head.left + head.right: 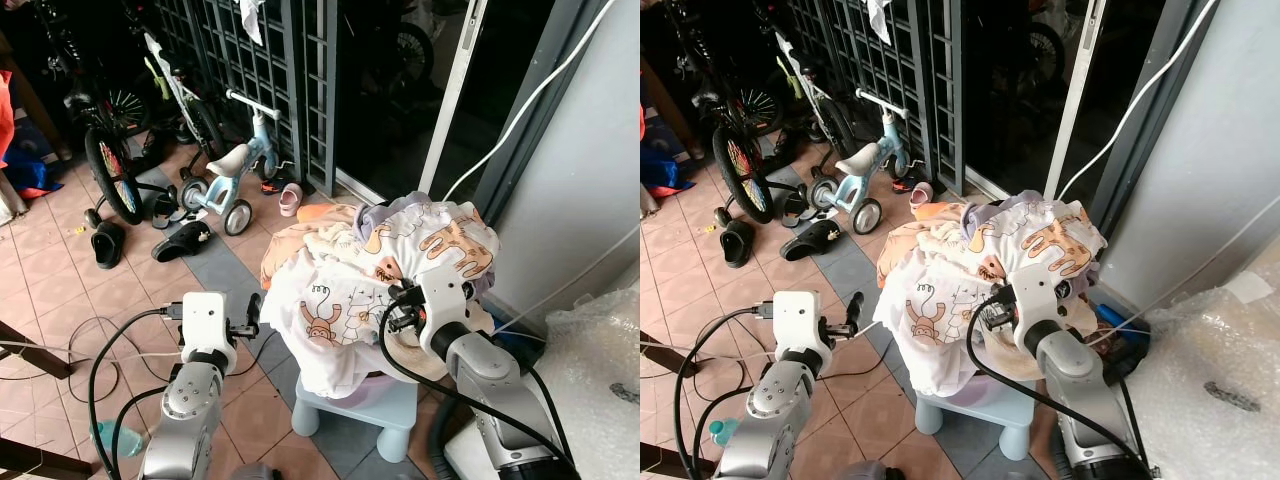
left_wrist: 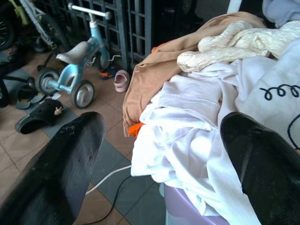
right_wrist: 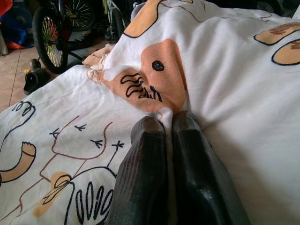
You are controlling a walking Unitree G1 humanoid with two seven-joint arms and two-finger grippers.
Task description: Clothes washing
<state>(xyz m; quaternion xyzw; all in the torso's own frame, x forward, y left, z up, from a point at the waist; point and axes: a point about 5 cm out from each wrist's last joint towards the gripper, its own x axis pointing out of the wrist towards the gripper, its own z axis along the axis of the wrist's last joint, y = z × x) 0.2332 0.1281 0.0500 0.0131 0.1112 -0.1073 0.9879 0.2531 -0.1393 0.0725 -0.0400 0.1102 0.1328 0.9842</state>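
Observation:
A heap of clothes (image 1: 370,270) sits in a lilac basket (image 2: 187,208) on a pale blue stool (image 1: 375,405). On top lies a white cloth with monkey prints (image 3: 154,79), over a tan garment (image 2: 154,70) and cream lace. My right gripper (image 3: 168,124) presses into the heap's right side, its fingers (image 3: 143,164) shut on a fold of the printed cloth. My left gripper (image 1: 250,318) is held out just left of the heap, apart from it, fingers (image 2: 65,159) spread open.
A small blue tricycle (image 1: 228,172), bicycles (image 1: 110,150), sandals (image 1: 180,240) and a pink shoe (image 1: 290,198) crowd the tiled floor by the dark grille door. Cables (image 1: 100,360) trail over the tiles at left. A grey wall and bubble wrap (image 1: 600,370) stand at right.

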